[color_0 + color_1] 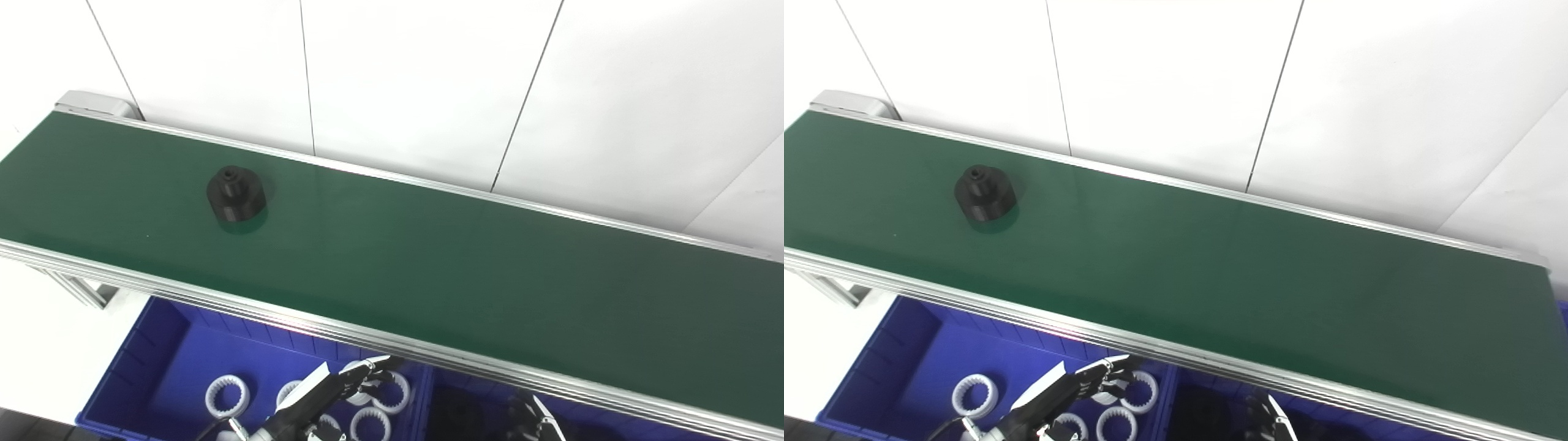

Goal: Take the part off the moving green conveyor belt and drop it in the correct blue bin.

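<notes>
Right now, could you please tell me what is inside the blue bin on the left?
The left blue bin holds several white toothed rings. The left hand hovers above it and covers some of them, so the full count is hidden.

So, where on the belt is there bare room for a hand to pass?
The green belt is bare everywhere right of the black part, between its two metal rails. A smaller bare patch lies left of the part. Below the near rail it is crowded: the left hand hangs over white rings in the blue bin.
</notes>
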Available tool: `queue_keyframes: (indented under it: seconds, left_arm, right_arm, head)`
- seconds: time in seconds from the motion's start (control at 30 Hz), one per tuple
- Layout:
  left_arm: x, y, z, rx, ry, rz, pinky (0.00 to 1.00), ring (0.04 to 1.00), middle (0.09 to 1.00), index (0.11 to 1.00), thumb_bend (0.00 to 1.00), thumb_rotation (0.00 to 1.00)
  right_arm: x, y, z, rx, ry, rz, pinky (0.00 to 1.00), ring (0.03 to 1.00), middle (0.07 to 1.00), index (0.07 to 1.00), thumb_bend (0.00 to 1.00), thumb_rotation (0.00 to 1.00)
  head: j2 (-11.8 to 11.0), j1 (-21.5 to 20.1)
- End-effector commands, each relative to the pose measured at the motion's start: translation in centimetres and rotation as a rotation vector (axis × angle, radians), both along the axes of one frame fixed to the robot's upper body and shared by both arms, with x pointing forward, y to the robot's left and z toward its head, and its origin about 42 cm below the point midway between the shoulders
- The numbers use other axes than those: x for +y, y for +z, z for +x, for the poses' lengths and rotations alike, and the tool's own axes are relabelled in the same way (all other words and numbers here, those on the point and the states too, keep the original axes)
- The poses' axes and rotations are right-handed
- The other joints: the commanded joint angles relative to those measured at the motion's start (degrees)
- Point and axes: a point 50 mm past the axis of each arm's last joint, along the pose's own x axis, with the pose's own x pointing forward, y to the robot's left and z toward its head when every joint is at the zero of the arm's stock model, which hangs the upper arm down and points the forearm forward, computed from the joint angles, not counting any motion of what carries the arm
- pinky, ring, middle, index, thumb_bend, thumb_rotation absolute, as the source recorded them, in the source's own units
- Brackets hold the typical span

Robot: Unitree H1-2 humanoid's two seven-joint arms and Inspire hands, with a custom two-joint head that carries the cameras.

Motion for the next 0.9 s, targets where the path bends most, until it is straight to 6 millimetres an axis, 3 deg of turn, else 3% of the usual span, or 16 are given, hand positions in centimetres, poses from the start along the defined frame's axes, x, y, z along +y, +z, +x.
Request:
queue_keyframes:
  seconds: [0.0,0.3,0.4,0.63,0.87]
  left_arm:
    - [0.2,0.5,0.4,-0.050,0.005,-0.018,0.76,0.861,0.898,0.887,0.95,0.27]
    - [0.3,0.2,0.5,-0.054,0.004,0.010,0.74,0.849,0.894,0.882,0.97,0.27]
    - [0.5,0.0,0.5,-0.050,0.001,0.013,0.74,0.855,0.897,0.884,0.96,0.28]
    - [0.6,-0.1,0.9,-0.066,-0.002,0.043,0.74,0.845,0.890,0.885,0.96,0.29]
    - [0.5,-0.4,1.2,-0.057,0.003,0.032,0.78,0.876,0.886,0.862,0.96,0.27]
  right_arm:
    - [0.1,0.7,0.1,-0.068,0.007,0.020,0.62,0.818,0.826,0.861,0.87,0.37]
    - [0.4,0.8,0.5,-0.086,0.000,0.028,0.73,0.818,0.821,0.855,0.87,0.36]
    - [0.7,1.4,0.6,-0.122,0.002,0.011,0.72,0.795,0.803,0.845,0.86,0.37]
    - [1.5,5.2,1.3,-0.287,-0.006,-0.020,0.70,0.749,0.762,0.826,0.91,0.40]
    - [1.0,9.9,4.2,-0.508,0.002,-0.067,0.75,0.775,0.779,0.829,0.91,0.33]
  head:
    - [-0.2,-0.2]
    - [-1.0,-1.7]
    - [-1.0,-2.3]
    - [-1.1,-4.4]
    - [-1.4,-4.5]
